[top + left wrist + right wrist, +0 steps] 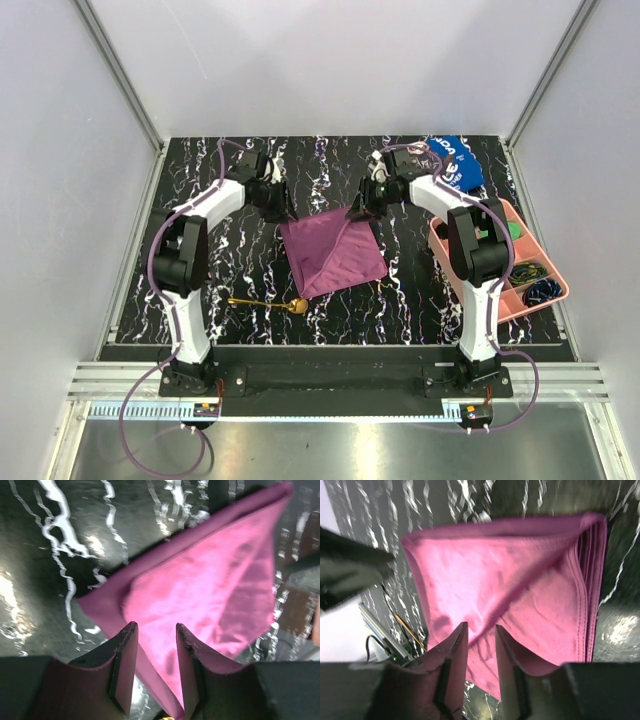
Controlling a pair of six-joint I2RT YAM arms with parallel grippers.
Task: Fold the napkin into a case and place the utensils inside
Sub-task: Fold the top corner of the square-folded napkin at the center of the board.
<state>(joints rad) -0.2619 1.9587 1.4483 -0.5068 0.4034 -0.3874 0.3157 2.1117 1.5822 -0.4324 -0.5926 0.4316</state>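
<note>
The plum-purple napkin (332, 250) lies folded flat in layers on the black marbled table; it also fills the left wrist view (215, 590) and the right wrist view (510, 580). My left gripper (275, 205) (156, 627) hovers over the napkin's far left corner, open, with nothing between its fingers. At the far right corner my right gripper (362, 207) (481, 627) is also open and empty, above a raised fold edge. The gold spoon (268, 303) rests on the table near the front, left of the napkin.
A pink compartment tray (560, 292) with small items stands at the right edge. A blue cloth with white lettering (458, 160) lies at the back right. White walls enclose the table on three sides.
</note>
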